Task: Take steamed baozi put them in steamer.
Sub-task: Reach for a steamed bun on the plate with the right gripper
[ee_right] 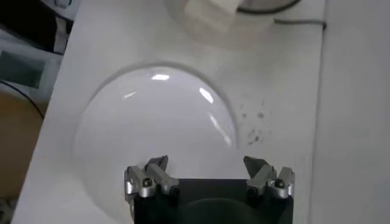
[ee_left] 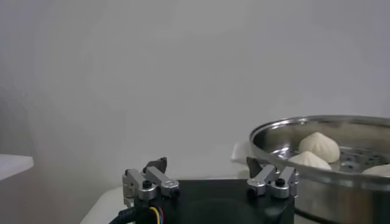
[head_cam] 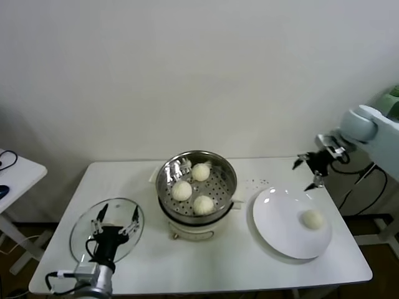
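Note:
The steamer (head_cam: 167, 176) stands mid-table on its cream pot base, with three baozi inside (head_cam: 201, 171) (head_cam: 182, 190) (head_cam: 203, 204). A fourth baozi (head_cam: 313, 218) lies on the white plate (head_cam: 280, 215) to the right. My right gripper (head_cam: 303, 175) is open and empty above the plate's far edge, apart from that baozi. The right wrist view shows this gripper (ee_right: 206, 165) over the bare plate (ee_right: 158, 122); the baozi is out of that view. My left gripper (head_cam: 116, 216) is open and empty over the glass lid. The left wrist view shows this gripper (ee_left: 207, 167), the steamer (ee_left: 329, 182) and baozi (ee_left: 318, 143).
A flat glass lid (head_cam: 84, 227) lies at the table's front left under the left gripper. A small white side table (head_cam: 19, 171) stands off to the left. Cables hang past the table's right edge. A wall runs behind the table.

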You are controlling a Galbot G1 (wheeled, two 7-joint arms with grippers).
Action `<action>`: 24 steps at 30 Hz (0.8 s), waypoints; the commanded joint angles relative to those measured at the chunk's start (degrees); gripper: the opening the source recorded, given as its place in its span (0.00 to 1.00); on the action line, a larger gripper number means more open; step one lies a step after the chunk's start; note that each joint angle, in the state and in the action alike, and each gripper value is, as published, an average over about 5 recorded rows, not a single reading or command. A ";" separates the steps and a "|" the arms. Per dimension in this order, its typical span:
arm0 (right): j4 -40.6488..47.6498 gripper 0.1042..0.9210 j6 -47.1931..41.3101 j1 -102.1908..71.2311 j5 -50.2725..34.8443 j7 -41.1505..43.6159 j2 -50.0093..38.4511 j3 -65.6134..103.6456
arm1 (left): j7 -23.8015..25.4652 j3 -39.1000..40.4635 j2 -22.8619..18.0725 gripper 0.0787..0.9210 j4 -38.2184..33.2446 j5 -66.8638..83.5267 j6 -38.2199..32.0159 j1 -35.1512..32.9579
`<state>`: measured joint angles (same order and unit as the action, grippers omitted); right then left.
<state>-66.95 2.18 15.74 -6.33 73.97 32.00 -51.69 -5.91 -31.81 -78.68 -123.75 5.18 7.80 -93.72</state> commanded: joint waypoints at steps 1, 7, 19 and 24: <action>5.17 0.88 -0.69 -20.89 6.77 -0.32 -6.71 17.74 | 0.10 0.49 -1.16 0.88 0.22 -2.46 -0.49 0.02; 7.94 0.88 0.36 -21.99 9.71 -0.58 -3.41 17.84 | 0.12 0.28 -1.73 0.88 0.90 -2.63 -0.72 -0.04; 9.81 0.88 0.82 -20.50 12.98 -1.34 3.32 12.44 | -0.01 -0.82 -1.48 0.88 1.47 -1.63 -0.52 -0.10; 10.47 0.88 1.70 -20.71 15.36 -1.27 4.32 12.36 | -0.16 -0.94 -1.58 0.88 2.01 -0.30 -0.06 0.00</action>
<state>-58.31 3.10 -2.89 4.70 72.81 33.71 -39.05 -6.00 -32.73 -80.09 -122.14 3.57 7.33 -93.77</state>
